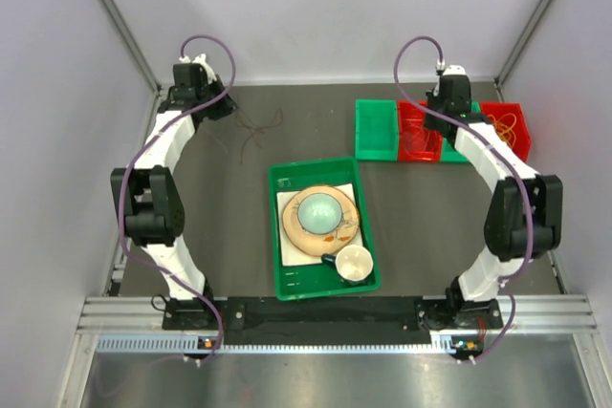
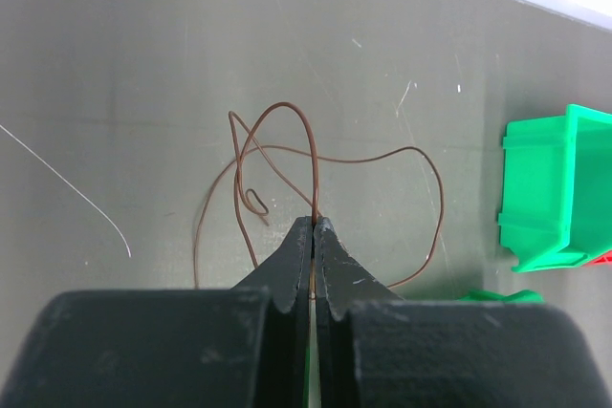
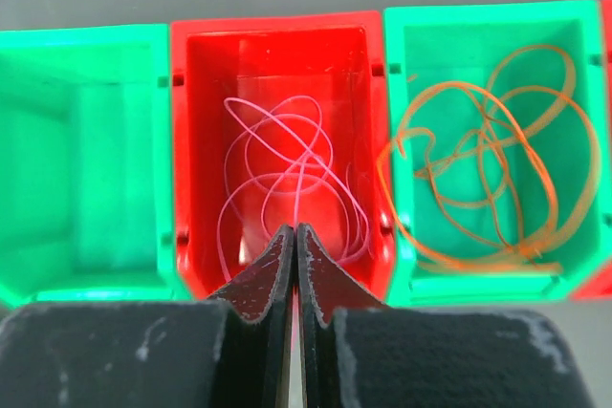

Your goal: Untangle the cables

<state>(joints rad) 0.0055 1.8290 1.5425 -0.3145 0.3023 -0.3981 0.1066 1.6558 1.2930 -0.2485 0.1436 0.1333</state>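
Observation:
A thin brown cable [image 2: 287, 150] lies in loose crossing loops on the dark table [image 2: 115, 64], also seen from above as the brown cable [image 1: 253, 131]. My left gripper [image 2: 314, 222] is shut on one strand of it, which rises straight out of the tips. In the middle red bin [image 3: 277, 45] lies a pink cable [image 3: 287, 155] in coils. Over that bin my right gripper [image 3: 294, 229] is shut, and a pink strand runs down into its tips. An orange cable [image 3: 478, 169] is coiled in the green bin [image 3: 488, 26] to the right. From above, the right gripper [image 1: 442, 114] hangs over the bin row.
Several bins stand in a row at the back right: an empty green bin [image 1: 377, 129], a red bin [image 1: 417, 136] and a far red bin [image 1: 507, 126] holding orange wire. A green tray [image 1: 287, 279] with a plate, bowl and cup sits mid-table.

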